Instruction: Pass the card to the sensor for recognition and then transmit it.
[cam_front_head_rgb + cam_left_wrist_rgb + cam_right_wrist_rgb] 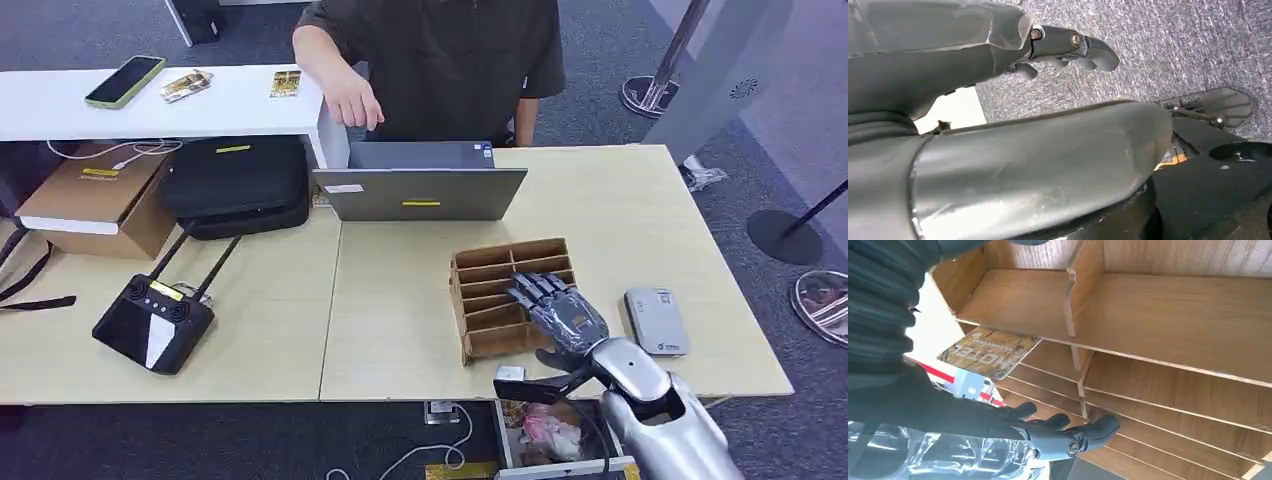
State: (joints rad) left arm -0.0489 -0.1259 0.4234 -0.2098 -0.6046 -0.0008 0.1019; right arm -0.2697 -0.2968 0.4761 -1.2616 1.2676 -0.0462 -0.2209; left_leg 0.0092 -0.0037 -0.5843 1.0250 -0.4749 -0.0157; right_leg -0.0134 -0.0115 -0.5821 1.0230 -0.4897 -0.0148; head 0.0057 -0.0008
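Observation:
A wooden slotted card rack (497, 292) stands on the pale table, right of the middle. My right hand (558, 312) reaches over the rack's right side with its fingers spread. In the right wrist view a printed card (989, 352) sticks out of one slot of the card rack (1168, 315). It lies between my thumb and my dark fingers (1068, 436), which do not close on it. The grey card sensor (657, 321) lies flat on the table just right of my hand. My left hand (1063, 47) hangs over grey carpet, fingers loosely extended and holding nothing.
A person (440, 60) stands behind an open laptop (420, 185) at the table's far edge. A black remote controller with antennas (155, 320), a black bag (235, 180) and a cardboard box (95, 195) are on the left. A phone (125, 80) and two cards lie on the white shelf (60, 115).

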